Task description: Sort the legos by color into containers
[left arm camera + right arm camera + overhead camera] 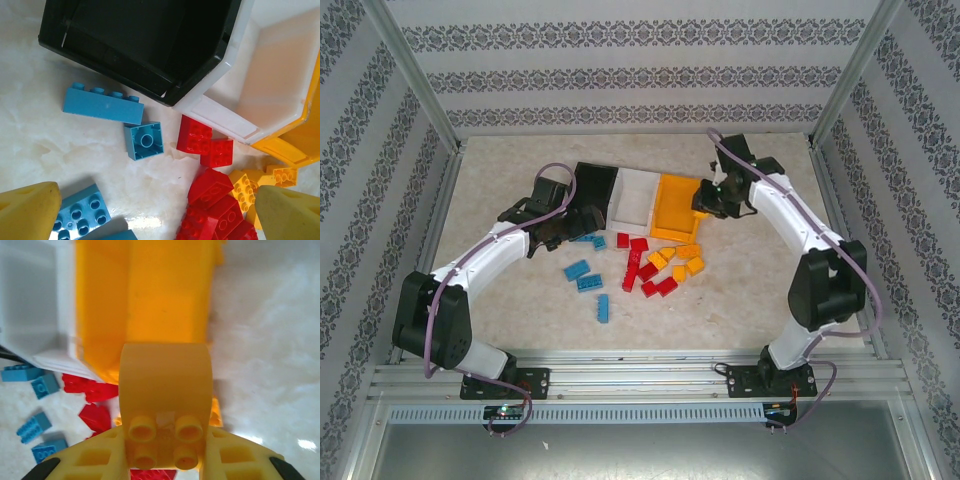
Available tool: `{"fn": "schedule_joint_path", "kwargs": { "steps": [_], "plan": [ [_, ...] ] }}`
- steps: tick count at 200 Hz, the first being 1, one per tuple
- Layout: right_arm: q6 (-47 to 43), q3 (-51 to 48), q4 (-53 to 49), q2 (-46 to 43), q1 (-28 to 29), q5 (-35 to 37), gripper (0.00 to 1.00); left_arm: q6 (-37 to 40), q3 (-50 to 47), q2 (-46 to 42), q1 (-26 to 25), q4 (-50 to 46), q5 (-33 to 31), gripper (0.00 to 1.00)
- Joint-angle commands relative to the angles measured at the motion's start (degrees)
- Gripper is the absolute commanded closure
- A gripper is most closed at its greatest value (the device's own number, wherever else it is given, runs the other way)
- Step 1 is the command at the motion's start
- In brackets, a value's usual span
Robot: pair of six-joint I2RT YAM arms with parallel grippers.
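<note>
Right end effector (162, 460) grasping orange-yellow studded plastic brick (163, 390); centre it above orange-yellow rectangular plastic bin (150, 295), then release low

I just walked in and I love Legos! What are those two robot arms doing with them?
They are sorting legos by colour. The right gripper holds an orange-yellow brick right at the orange-yellow bin. The left gripper hangs open above the blue bricks and red bricks lying on the table by the black bin and white bin. Many legos are not yet in a bin.
</note>
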Motion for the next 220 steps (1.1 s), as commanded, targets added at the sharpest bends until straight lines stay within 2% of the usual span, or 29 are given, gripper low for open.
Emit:
{"fn": "schedule_joint_path", "kwargs": {
  "steps": [1, 77, 220],
  "plan": [
    [0.9, 5.2, -1.2, 5.5, 1.4, -2.8, 0.71, -1.0, 1.1, 0.0, -0.6, 1.1, 0.8, 0.0],
    [-0.4, 17.8, -1.9, 20.4, 3.3, -3.7, 0.72, -1.1, 2.7, -0.5, -0.5, -0.3, -0.4, 0.0],
    [-3.9, 30.1, -7.3, 34.6, 0.7, 2.4, 0.69, -0.3, 2.2, -2.2, 1.5, -3.0, -0.7, 0.0]
  ]
}}
